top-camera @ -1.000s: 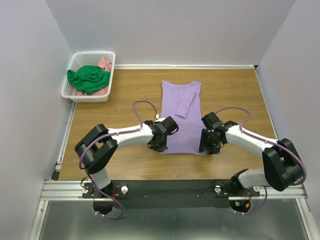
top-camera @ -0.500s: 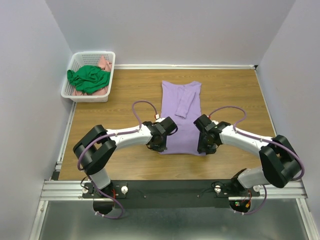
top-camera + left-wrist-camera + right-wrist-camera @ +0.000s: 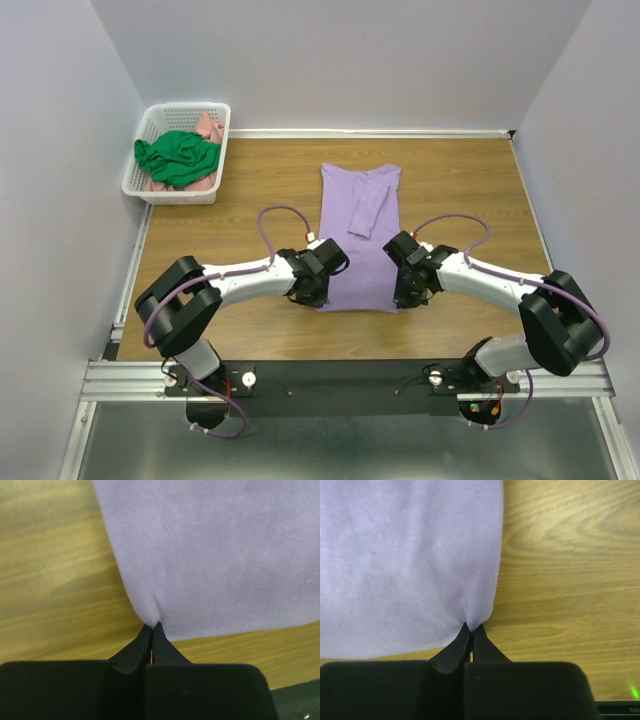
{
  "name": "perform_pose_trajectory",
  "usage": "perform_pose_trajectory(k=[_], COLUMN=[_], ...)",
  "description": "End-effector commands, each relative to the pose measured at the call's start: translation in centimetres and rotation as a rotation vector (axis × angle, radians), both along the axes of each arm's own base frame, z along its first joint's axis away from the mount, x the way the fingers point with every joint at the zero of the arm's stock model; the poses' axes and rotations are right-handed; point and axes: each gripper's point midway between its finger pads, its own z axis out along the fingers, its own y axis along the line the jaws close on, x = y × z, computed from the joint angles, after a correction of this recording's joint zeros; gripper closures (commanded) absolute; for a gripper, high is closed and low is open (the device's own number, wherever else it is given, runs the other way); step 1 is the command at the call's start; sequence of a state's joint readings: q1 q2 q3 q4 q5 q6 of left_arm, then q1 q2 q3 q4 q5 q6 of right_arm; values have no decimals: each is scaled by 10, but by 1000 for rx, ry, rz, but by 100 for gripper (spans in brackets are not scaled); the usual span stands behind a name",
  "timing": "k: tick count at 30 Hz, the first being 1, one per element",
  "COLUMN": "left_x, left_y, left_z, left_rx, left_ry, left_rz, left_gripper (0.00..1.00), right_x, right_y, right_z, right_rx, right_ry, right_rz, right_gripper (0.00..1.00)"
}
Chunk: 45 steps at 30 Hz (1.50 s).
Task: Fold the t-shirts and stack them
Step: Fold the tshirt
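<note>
purple shirt [image 3: 340, 215] lies flat mid counter [image 3: 460, 190] with a sleeve folded in over the middle, so i'd say fold one is only partway. left claw [image 3: 152, 628] is pinched shut on its near left corner, right claw [image 3: 471, 628] on the near right corner. green shirt [image 3: 178, 158] and pink shirt [image 3: 208, 128] sit in the basket [image 3: 175, 197] far left, not folded yet, nothing stacked. can't tell if more is buried under them.
</note>
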State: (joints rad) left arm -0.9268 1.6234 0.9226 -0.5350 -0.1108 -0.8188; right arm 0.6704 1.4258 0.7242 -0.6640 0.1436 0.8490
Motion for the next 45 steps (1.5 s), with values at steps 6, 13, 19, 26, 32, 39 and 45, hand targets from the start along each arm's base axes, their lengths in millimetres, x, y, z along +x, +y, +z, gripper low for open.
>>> perform_pose_trajectory(k=[6, 13, 19, 26, 32, 39, 45], left_x=[-110, -131, -50, 35, 92, 143, 182], left_y=[54, 41, 48, 61, 68, 72, 60], left_z=[12, 65, 91, 109, 125, 133, 133], left_rx=[83, -88, -169, -95, -94, -77, -82], left_ry=[271, 315, 182, -2, -122, -215, -257], left_rz=[-148, -191, -68, 23, 65, 82, 77], left_gripper=[100, 100, 100, 100, 100, 100, 100], right_x=[-101, -95, -18, 71, 126, 163, 184], right_y=[-26, -30, -10, 17, 19, 5, 0], right_z=[26, 85, 120, 147, 165, 156, 142], right_rx=[4, -27, -114, -139, -131, -111, -83], right_ry=[377, 368, 173, -11, -115, -137, -130], right_rz=[140, 210, 264, 258, 237, 215, 205], right_gripper=[99, 99, 99, 99, 100, 99, 99])
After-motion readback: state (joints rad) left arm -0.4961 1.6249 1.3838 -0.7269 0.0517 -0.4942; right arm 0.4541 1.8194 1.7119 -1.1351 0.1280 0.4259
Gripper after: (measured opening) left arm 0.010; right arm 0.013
